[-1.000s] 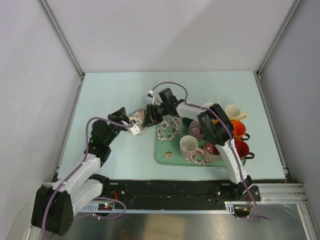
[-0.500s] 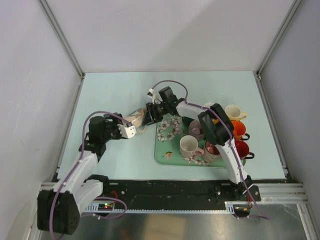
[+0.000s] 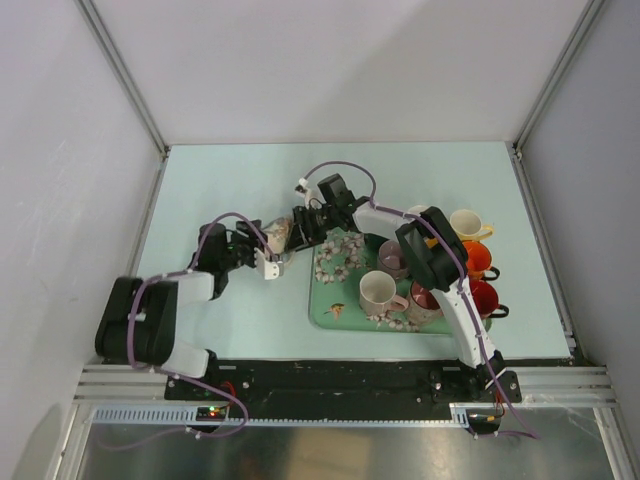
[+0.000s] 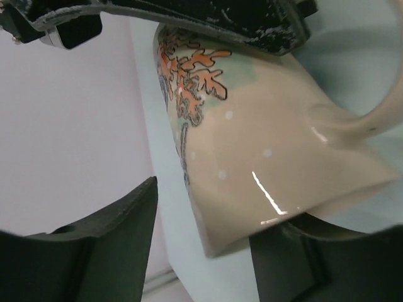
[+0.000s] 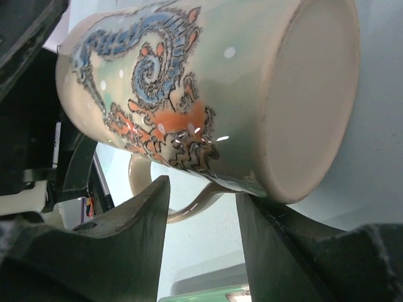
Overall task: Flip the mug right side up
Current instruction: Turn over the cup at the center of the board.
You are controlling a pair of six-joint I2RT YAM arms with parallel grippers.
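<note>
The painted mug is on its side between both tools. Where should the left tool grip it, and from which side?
Probably across the round body of the mug, at the end facing the left tool, coming in along its length. The handle sticks out sideways, so stay off that side.

Left hand (image 3: pixel 268 252) spread, right hand (image 3: pixel 296 230) half open, facing

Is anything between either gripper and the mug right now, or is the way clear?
Nothing visible is in the way. The mug lies on its side between the left gripper fingers, with a gap at one finger. The right gripper is right at its base end. The tray of cups sits apart, to the side.
</note>
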